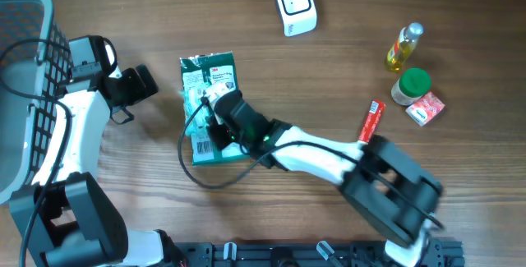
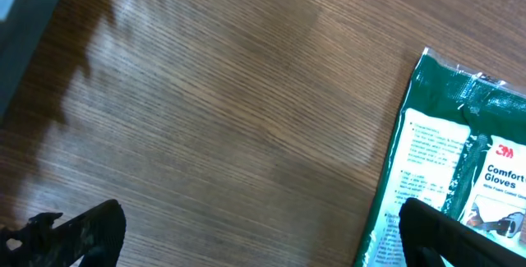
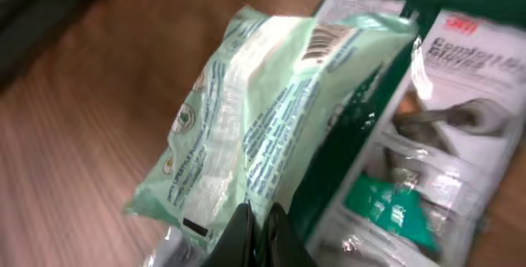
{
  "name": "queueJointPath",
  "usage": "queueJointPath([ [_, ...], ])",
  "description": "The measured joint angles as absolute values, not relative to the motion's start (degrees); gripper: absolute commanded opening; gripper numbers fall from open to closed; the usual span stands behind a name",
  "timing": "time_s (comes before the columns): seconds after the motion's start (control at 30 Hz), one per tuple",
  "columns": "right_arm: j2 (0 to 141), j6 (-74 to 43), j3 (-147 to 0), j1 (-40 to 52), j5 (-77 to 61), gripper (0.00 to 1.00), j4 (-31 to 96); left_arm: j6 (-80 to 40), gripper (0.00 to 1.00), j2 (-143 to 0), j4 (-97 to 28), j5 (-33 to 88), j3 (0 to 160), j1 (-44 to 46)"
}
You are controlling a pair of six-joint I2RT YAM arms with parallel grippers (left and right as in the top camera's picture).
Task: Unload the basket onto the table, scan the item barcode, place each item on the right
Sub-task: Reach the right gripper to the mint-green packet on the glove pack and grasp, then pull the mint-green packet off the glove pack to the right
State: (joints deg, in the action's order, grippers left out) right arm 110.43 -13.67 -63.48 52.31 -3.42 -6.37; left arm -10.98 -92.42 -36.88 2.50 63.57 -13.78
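Note:
A pale green packet [image 3: 246, 127] with a barcode [image 3: 325, 43] near its top edge is tilted up over a dark green 3M gloves packet [image 3: 444, 135]. My right gripper [image 3: 260, 218] is shut on the pale packet's lower edge. From overhead, the right gripper [image 1: 216, 103] sits over the gloves packet [image 1: 205, 71]. The white scanner [image 1: 294, 6] stands at the back of the table. My left gripper [image 1: 141, 85] hangs open to the left of the gloves packet [image 2: 460, 160], with nothing between its fingers.
A grey wire basket [image 1: 25, 94] fills the left edge. At the right stand an oil bottle [image 1: 403, 47], a green-lidded jar [image 1: 411, 85], a small red box [image 1: 425, 108] and a red tube [image 1: 372, 121]. A black cable [image 1: 197, 168] loops below the gloves packet.

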Motion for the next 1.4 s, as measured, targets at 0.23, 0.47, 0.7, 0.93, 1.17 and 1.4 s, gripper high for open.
queueJointPath([
  [0.23, 97.4, 22.0, -64.1, 47.9, -7.4, 0.04, 29.8, -11.0, 1.0, -92.4, -36.9, 2.5, 63.6, -13.8],
  [0.47, 98.7, 41.1, -63.1, 40.4, -2.2, 0.59, 33.6, -11.0, 1.0, -92.4, -36.9, 2.5, 63.6, -13.8],
  [0.7, 98.5, 26.0, -65.5, 36.6, -0.5, 0.04, 24.7, -11.0, 1.0, -92.4, -36.9, 2.5, 63.6, -13.8],
  [0.93, 97.3, -12.7, -66.9, 36.6, -25.5, 0.04, 18.8, -11.0, 1.0, -92.4, -36.9, 2.5, 63.6, -13.8],
  [1.17, 106.0, -29.7, -54.5, 36.6, -33.0, 0.04, 7.3, -11.0, 1.0, -92.4, -36.9, 2.5, 63.6, -13.8],
  [1.4, 106.2, -40.2, -45.7, 36.7, -33.2, 0.04, -6.0, -11.0, 1.0, -92.4, -36.9, 2.5, 63.6, -13.8],
])
